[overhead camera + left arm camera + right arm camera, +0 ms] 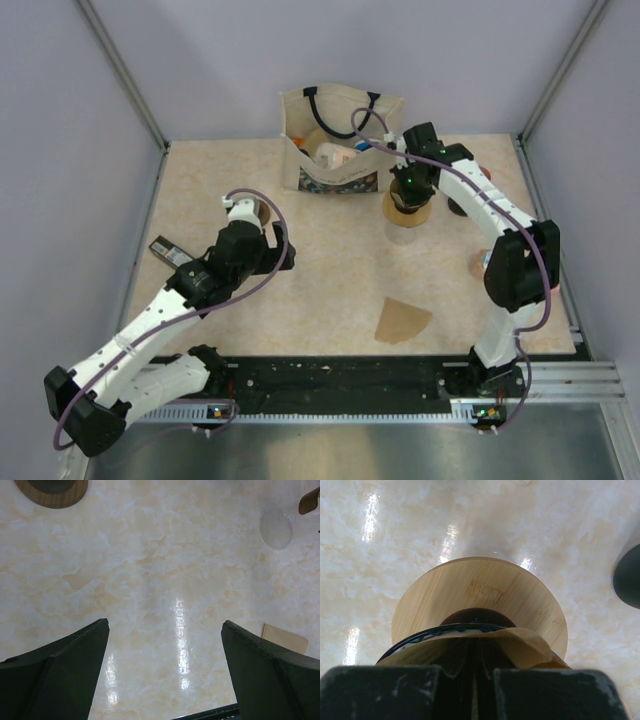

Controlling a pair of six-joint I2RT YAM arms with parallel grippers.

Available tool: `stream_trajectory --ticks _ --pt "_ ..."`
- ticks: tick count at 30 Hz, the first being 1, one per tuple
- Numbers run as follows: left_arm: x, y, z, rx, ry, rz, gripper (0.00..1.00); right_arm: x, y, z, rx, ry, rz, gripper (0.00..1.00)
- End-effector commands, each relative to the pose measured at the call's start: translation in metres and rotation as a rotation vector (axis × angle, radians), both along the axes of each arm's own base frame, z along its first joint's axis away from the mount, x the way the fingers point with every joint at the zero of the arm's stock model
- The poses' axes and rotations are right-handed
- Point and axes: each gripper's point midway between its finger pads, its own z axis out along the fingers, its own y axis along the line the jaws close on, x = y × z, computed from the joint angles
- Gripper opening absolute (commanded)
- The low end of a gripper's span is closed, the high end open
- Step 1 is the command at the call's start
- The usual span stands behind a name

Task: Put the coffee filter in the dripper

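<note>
Apparently the right gripper (474, 680), clenched on the coffee filter (520, 645), holds it down inside the dripper (480, 590) near the far edge of the bench (300, 290) to seat it; the left gripper (165, 624) hangs released.

Beige marbled table (330, 270). A bag (340, 150) stands at 12 o'clock by the far edge. The dripper (408, 210) sits on its wooden base at 1 o'clock, with a dark object (627, 575) near it at 2. A flat filter (402, 320) lies at 5 o'clock. A wooden ring (52, 490) lies at 10 and a flat dark item (168, 250) at 9.
</note>
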Motion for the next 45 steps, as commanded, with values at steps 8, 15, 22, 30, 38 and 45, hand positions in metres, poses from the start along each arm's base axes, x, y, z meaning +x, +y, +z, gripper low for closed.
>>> stream_trajectory --ticks 8,15,22,30,38,45 --pt "0.001 0.008 0.008 0.0 -0.036 0.021 0.99 -0.002 -0.006 -0.006 -0.079 0.054 0.024 0.0" --pt "0.001 0.006 0.011 -0.007 -0.041 0.015 0.99 0.018 0.003 0.042 -0.016 -0.071 0.001 0.01" --pt "0.001 0.005 0.012 -0.012 -0.045 0.009 0.99 0.019 0.009 0.069 0.034 -0.126 0.009 0.03" --pt "0.001 0.006 0.014 -0.013 -0.05 0.012 0.99 0.011 0.004 0.048 0.004 -0.073 0.007 0.0" --pt "0.001 0.007 0.013 -0.006 -0.047 0.015 0.99 0.008 0.004 0.035 0.002 -0.054 0.004 0.0" --pt "0.001 0.006 0.011 -0.003 -0.041 0.014 0.99 0.004 0.007 0.016 0.014 -0.017 0.012 0.0"
